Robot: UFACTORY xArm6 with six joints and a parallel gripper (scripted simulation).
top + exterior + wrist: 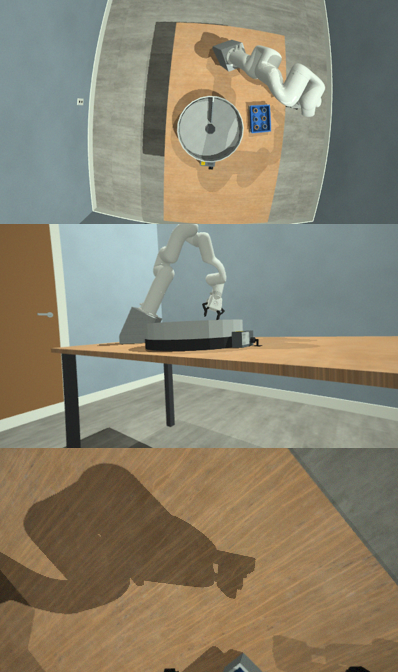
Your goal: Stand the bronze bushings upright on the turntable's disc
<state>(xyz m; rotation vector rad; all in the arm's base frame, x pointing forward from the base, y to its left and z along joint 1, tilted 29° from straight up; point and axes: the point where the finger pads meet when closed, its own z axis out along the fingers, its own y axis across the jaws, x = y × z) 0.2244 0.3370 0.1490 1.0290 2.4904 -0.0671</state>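
The blue crate (270, 124) holds three bronze bushings (255, 111) (263, 121) (257, 130) and three steel ones (264, 112) (255, 121) (265, 129), one per spot in two columns. What looks like a crate corner (242, 659) shows at the bottom of the wrist view. The turntable's grey disc (193, 124) has a dark hub (210, 129) at its middle; no bushing shows on the disc. My gripper (211, 317) (264, 670) is open and empty, tilted, in the air to the crate's upper right in the top view, mostly hidden there by the arm.
A raised wall (212, 99) (186, 330) rings the disc. A thin divider runs from the rim towards the hub. A small control box (207, 163) (242, 339) sits at the turntable's side. The arm's grey base (221, 56) (132, 328) stands on the wooden table (217, 199) (311, 353).
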